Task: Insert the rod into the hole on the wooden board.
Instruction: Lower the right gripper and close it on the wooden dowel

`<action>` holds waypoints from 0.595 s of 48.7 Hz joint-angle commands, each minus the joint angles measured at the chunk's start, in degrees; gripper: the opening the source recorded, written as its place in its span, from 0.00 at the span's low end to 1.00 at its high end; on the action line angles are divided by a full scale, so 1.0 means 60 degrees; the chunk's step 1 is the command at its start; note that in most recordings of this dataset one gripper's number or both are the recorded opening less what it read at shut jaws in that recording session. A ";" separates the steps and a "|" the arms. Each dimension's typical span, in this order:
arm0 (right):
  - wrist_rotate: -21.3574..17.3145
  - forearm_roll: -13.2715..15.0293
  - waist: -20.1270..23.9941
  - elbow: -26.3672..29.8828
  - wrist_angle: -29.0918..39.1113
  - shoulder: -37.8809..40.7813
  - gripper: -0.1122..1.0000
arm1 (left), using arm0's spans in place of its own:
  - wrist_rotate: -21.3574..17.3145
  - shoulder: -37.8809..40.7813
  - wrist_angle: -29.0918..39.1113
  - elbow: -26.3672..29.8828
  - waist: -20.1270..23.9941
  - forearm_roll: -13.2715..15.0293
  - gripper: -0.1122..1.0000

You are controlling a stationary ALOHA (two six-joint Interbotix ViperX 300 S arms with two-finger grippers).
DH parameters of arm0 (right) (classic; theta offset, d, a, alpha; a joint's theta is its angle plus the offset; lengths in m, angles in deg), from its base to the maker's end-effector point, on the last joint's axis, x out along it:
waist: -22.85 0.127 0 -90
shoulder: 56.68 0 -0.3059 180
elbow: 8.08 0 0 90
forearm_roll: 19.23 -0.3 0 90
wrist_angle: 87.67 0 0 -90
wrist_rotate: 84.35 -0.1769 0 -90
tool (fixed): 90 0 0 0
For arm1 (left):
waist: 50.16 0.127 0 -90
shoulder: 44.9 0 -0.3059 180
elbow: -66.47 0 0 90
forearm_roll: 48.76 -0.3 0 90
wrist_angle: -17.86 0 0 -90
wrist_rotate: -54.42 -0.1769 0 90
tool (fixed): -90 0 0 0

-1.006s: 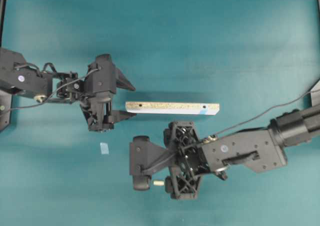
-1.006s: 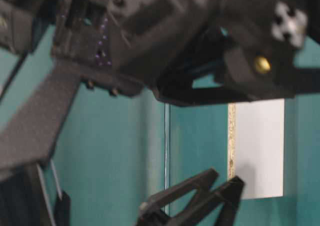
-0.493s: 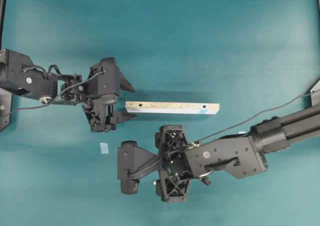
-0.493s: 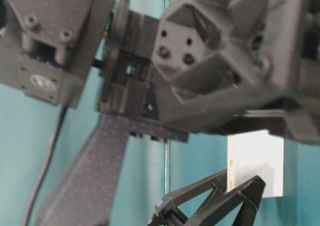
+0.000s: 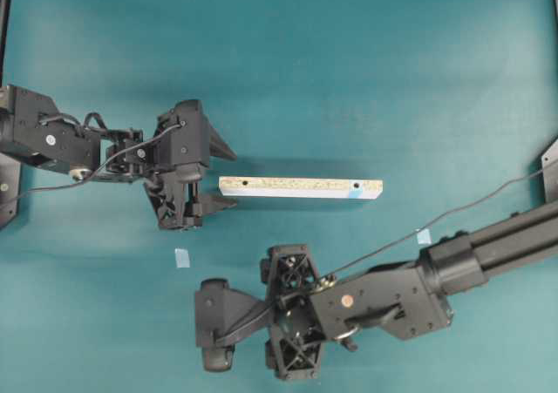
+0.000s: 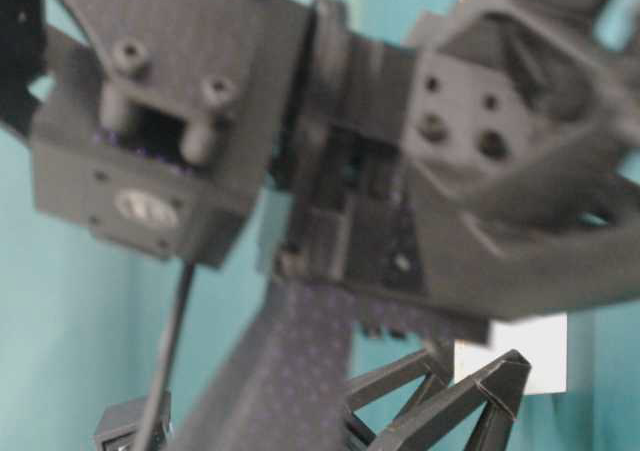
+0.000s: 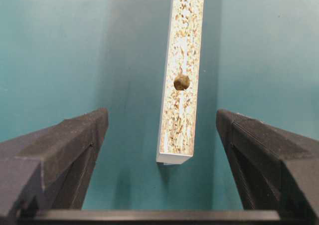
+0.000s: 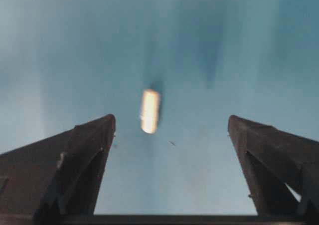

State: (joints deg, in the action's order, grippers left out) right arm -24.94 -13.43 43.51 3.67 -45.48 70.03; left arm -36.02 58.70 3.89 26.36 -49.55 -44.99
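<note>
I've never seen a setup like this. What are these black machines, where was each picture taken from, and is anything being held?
Two robot arms work over a teal table. One picture looks straight down, one is shot low by the table and mostly blocked by an arm, and two come from cameras on the arms' wrists. The left end effector is open before the end of the wooden board, empty. The right end effector is open too, with the rod lying on the table ahead of it. Two small blue markers also lie there. Nothing is held.
</note>
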 commanded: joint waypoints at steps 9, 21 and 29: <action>0.0015 -0.0029 0.0073 0.0718 0.0088 0.0190 0.97 | 0.0000 -0.0117 -0.0059 0.0161 -0.0044 -0.0015 0.98; 0.0015 -0.0029 0.0059 0.0718 0.0352 0.0264 0.97 | 0.0000 -0.0117 -0.0059 0.0161 -0.0059 -0.0029 0.98; 0.0015 -0.0029 0.0073 0.0718 0.0366 0.0308 0.97 | 0.0000 -0.0117 -0.0059 0.0161 -0.0073 -0.0015 0.98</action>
State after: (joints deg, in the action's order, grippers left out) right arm -25.03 -13.51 43.59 6.66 -43.11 73.11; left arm -36.02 58.79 3.89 26.36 -49.63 -44.99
